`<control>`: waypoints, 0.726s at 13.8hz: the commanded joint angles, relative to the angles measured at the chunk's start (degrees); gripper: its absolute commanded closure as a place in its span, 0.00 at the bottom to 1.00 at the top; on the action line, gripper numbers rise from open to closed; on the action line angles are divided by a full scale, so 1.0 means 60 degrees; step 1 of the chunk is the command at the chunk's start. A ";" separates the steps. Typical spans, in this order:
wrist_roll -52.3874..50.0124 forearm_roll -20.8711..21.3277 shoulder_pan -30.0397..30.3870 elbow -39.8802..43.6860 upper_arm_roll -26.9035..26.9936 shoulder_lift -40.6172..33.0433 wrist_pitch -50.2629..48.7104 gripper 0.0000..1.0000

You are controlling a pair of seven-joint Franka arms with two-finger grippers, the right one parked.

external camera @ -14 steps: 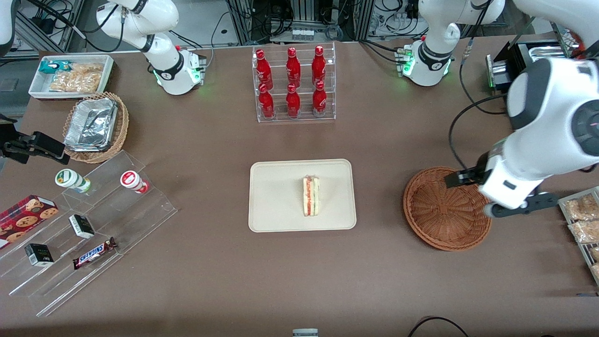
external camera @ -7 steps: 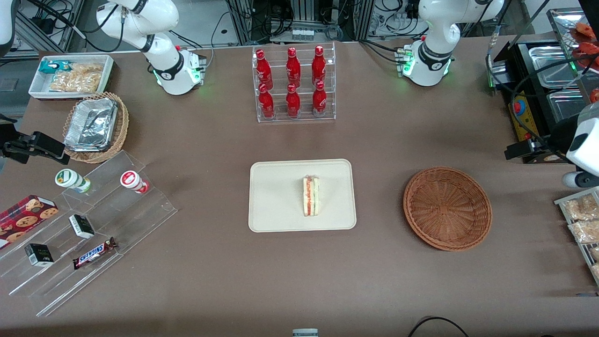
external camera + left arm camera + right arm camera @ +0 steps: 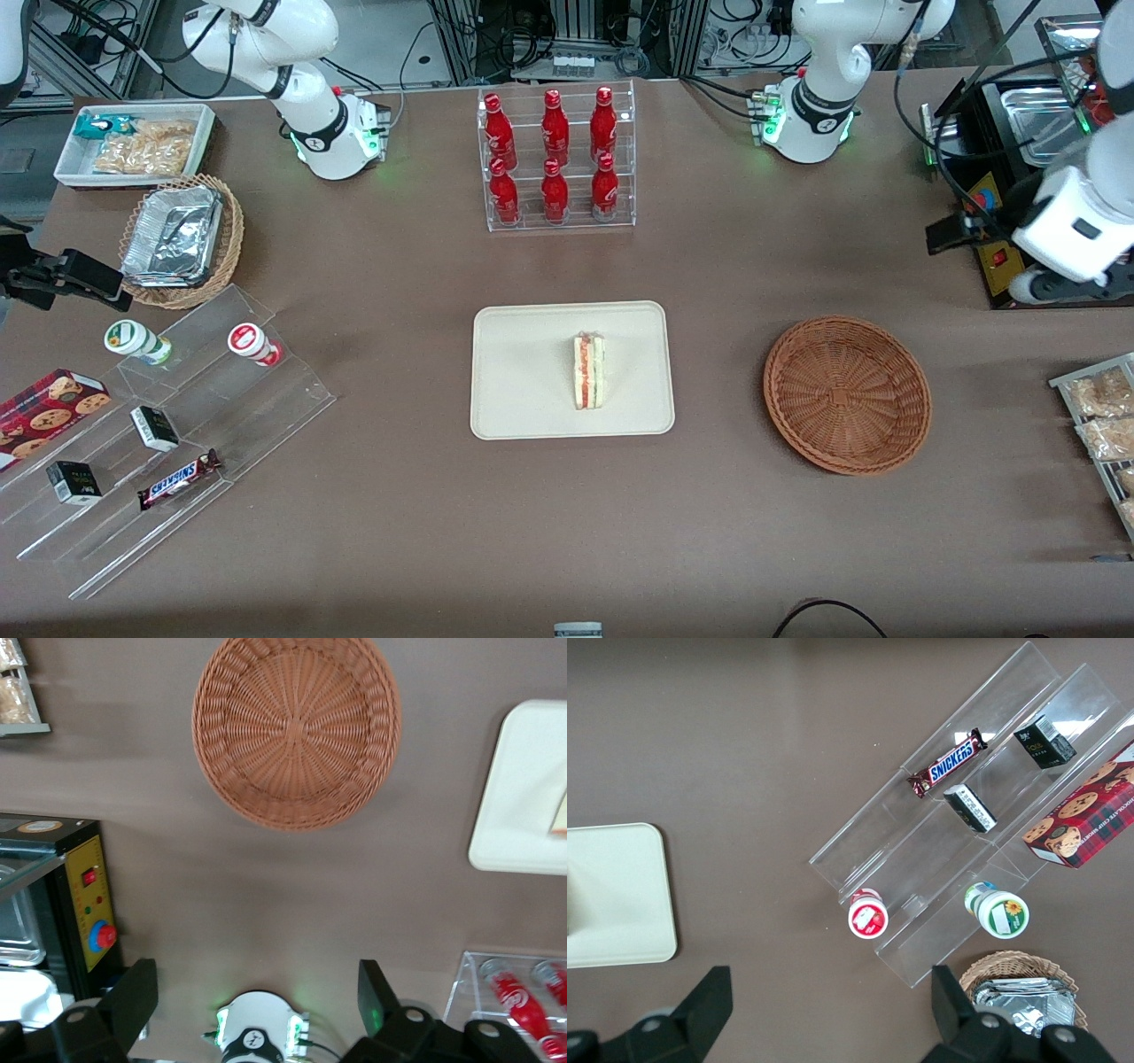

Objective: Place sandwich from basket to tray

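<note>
Sandwich (image 3: 588,370): standing on my tray (image 3: 523,390).
Basket (image 3: 846,393): empty, apparently.
My gripper (image 3: 257,1001): raised at the working arm's end, fingers spread, holding nothing.

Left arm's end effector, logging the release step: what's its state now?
Left end effector: open, holding nothing, up over the table near the basket; sandwich lies on the tray.

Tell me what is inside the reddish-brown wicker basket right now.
Nothing: the basket shows only bare weave, confirmed in the wrist view. The sandwich lies on the tray. The gripper, open, hangs high above the table near the working arm's base.
</note>
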 commanded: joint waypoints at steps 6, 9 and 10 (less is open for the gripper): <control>-0.0051 0.0052 -0.0224 -0.0656 0.0042 -0.0684 0.0296 0.00; -0.0051 0.0080 -0.0209 -0.0554 0.0041 -0.0610 0.0224 0.00; -0.0051 0.0095 -0.0151 -0.0582 0.0042 -0.0625 0.0165 0.00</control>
